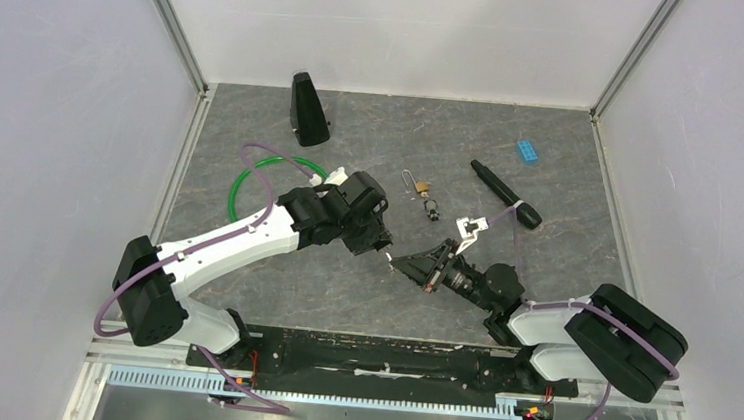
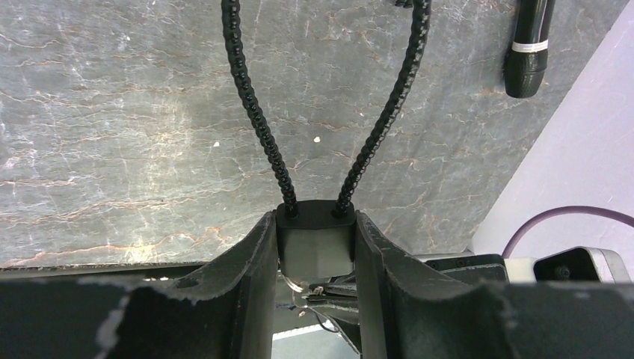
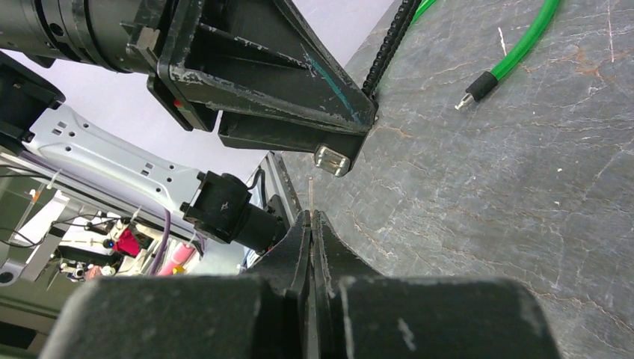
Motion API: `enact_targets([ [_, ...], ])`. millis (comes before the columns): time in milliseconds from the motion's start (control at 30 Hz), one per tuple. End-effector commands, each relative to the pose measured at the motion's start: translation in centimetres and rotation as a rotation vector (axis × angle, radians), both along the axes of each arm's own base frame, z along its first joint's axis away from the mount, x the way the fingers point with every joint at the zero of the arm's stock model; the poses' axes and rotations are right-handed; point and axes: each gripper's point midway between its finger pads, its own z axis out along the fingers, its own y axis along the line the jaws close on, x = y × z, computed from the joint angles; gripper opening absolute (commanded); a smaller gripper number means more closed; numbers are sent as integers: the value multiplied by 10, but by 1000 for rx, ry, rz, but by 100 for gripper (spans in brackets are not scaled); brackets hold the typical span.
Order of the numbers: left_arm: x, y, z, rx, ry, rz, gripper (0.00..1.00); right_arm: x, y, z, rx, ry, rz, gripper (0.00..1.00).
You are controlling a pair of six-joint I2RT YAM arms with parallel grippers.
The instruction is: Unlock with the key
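My left gripper [image 1: 382, 245] is shut on a small black lock [image 2: 314, 243] with a black beaded cable loop [image 2: 254, 112], and holds it above the table. The lock's silvery bottom face [image 3: 333, 159] points toward my right gripper [image 1: 401, 263]. My right gripper [image 3: 312, 218] is shut on a thin key [image 3: 310, 194], seen edge-on and sticking out of its tips. The key's tip is just short of the lock's bottom face, slightly to the side. In the left wrist view, a key ring [image 2: 296, 283] and the right fingertips [image 2: 340, 293] show right below the lock.
A brass padlock [image 1: 420, 187] with its keys [image 1: 432, 212] lies mid-table. There are also a black microphone [image 1: 505, 192], a blue brick [image 1: 527, 150], a black cone [image 1: 308, 110] and a green cable loop [image 1: 248, 178]. White walls enclose the table.
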Motion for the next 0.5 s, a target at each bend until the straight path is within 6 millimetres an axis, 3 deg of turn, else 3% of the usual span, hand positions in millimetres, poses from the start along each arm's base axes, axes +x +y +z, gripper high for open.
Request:
enact_targets([
  [0,6,-7,21,-76,-59,16,2,7,6,24,60,-62,-11,0],
  [467,4,-3,23,-84,-78,4,2,18,3,22,52,-59,-49,0],
])
